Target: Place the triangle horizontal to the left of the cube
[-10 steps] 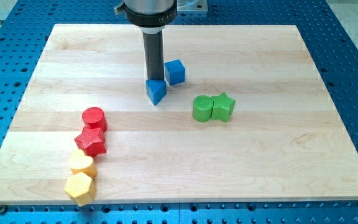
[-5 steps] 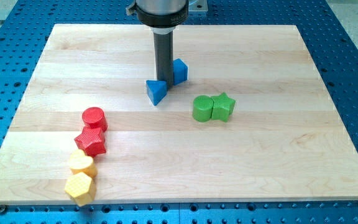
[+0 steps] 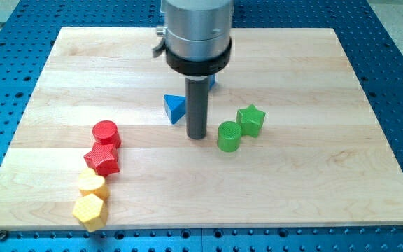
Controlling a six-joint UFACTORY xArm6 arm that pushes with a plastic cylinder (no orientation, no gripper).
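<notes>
The blue triangle (image 3: 175,108) lies on the wooden board (image 3: 292,182) near the middle. My tip (image 3: 197,136) rests on the board just right of and below the triangle, close to it, and left of the green cylinder (image 3: 229,136). The blue cube (image 3: 213,81) is almost wholly hidden behind the rod and the arm's body; only a sliver shows above and right of the triangle.
A green star (image 3: 251,120) sits up and right of the green cylinder, a little apart from it. At the lower left stand a red cylinder (image 3: 106,132), a red star (image 3: 103,159), a yellow heart-like block (image 3: 91,183) and a yellow hexagon (image 3: 89,210).
My tip moved down and right, from between the triangle and cube to below-right of the triangle. The green cylinder shifted downward, away from the green star. The triangle barely moved.
</notes>
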